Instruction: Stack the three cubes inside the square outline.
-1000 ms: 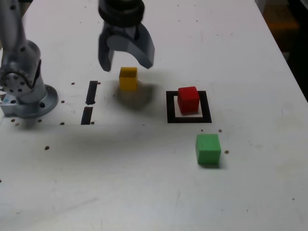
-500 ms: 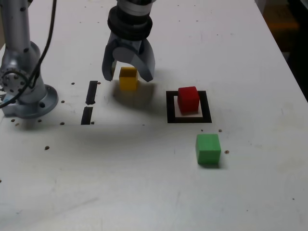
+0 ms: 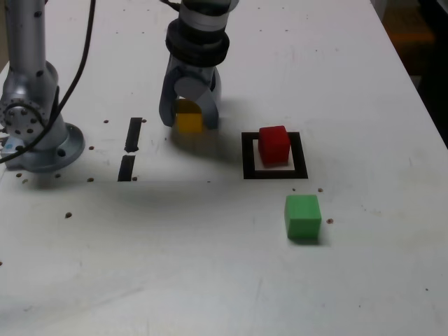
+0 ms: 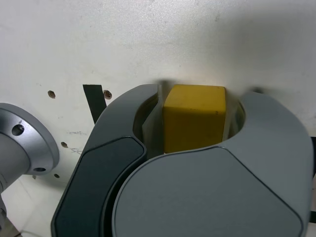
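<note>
While 1 pincer straddles 1 yellow cube, grip unclear, 1 red cube, 1 green cube.

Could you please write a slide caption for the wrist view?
Hand straddling the yellow cube on the white table.

Silver-grey arm, round flanged base with bolt holes; black cable; black wrist collar; grey curved-jaw gripper.
</note>
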`<state>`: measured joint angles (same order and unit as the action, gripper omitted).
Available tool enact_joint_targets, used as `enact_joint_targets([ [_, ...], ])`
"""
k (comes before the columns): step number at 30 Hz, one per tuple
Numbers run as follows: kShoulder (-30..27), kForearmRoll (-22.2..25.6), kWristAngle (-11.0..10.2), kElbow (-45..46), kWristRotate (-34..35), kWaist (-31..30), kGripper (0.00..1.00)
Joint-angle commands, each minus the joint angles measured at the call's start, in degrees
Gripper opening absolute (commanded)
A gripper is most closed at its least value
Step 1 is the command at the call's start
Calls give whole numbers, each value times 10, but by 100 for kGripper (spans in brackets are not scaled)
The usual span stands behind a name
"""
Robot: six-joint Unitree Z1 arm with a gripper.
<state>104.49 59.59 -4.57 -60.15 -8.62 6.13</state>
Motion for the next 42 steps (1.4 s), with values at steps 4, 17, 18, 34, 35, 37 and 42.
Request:
enact_joint_targets([
  [4, -17, 10, -7, -15, 12, 4, 12],
  [17, -40, 221, -22, -233, 58, -77, 5],
  [18, -31, 236, -19, -260, 68, -90, 5],
  [34, 94, 233, -2, -376, 181, -155, 5],
  [35, 99, 232, 0, -375, 180, -155, 5],
  [37, 107, 231, 3, -376, 178, -154, 5],
  [42, 131, 221, 10, -379, 168, -152, 5],
])
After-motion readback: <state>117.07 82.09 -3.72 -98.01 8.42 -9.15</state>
